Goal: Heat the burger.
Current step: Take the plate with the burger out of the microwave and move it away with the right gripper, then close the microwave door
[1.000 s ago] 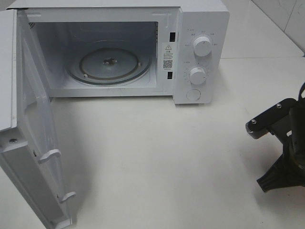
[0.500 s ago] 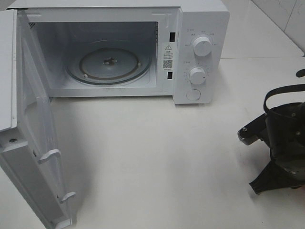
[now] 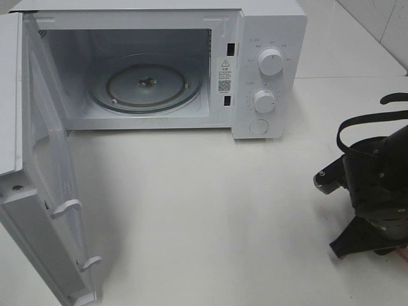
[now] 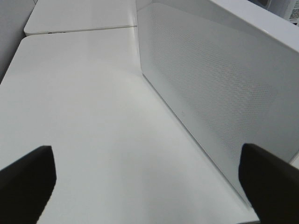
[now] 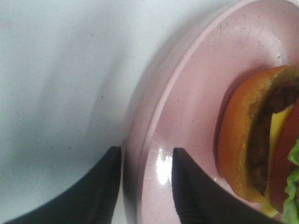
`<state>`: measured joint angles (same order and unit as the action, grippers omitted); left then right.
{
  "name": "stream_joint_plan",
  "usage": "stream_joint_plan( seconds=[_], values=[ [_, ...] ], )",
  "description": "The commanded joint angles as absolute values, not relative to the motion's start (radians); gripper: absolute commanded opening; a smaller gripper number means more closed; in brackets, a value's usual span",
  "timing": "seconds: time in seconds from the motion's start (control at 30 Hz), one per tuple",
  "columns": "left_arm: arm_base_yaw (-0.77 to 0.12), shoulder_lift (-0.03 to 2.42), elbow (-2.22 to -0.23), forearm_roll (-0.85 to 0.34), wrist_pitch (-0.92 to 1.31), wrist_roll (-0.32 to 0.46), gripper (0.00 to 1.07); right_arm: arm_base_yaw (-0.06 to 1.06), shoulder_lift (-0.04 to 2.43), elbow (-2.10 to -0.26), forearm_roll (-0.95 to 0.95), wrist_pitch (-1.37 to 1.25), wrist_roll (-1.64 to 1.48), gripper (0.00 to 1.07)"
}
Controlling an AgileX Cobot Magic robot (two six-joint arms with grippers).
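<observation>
White desk (image 3: 210, 210) all round, and at its far side the microwave (image 3: 268, 70) stands with its door (image 3: 38, 191) swung wide, turntable (image 3: 145, 86) bare, ready to receive. Left jaws (image 4: 147, 184) gape over bare desk beside the microwave's wall, holding nothing. Now the right jaws (image 5: 142, 186): one finger either side of the pink plate's (image 5: 187, 93) rim, seemingly pinching it. The burger (image 5: 261, 140) sits on that plate, just inside the jaws, so lifting the plate looks like the plan.
</observation>
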<state>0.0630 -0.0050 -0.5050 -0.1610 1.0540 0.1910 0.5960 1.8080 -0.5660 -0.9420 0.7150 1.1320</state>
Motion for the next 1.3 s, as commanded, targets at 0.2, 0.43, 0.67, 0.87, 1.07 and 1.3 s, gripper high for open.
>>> stream_joint_plan(
  seconds=[0.2,0.43,0.67,0.87,1.07,1.3],
  values=[
    [0.069,-0.022,-0.504,-0.167,1.043,0.19,1.0,0.591,1.693,-0.62,-0.804,0.721,0.983,0.4],
    [0.069,-0.022,-0.504,-0.167,1.043,0.19,1.0,0.591,1.603,-0.639,-0.72,0.696,0.844,0.4],
    [0.069,-0.022,-0.504,-0.167,1.043,0.19,1.0,0.591,1.48,-0.639,-0.608,0.691,0.684,0.42],
    [0.069,-0.022,-0.504,-0.167,1.043,0.19,1.0,0.591,1.368,-0.639,-0.514,0.692,0.538,0.55],
    [0.069,-0.022,-0.504,-0.167,1.043,0.19,1.0,0.591,1.296,-0.639,-0.452,0.697,0.441,0.74],
    [0.069,-0.022,-0.504,-0.167,1.043,0.19,1.0,0.591,1.185,-0.639,-0.374,0.74,0.354,0.79]
  ],
)
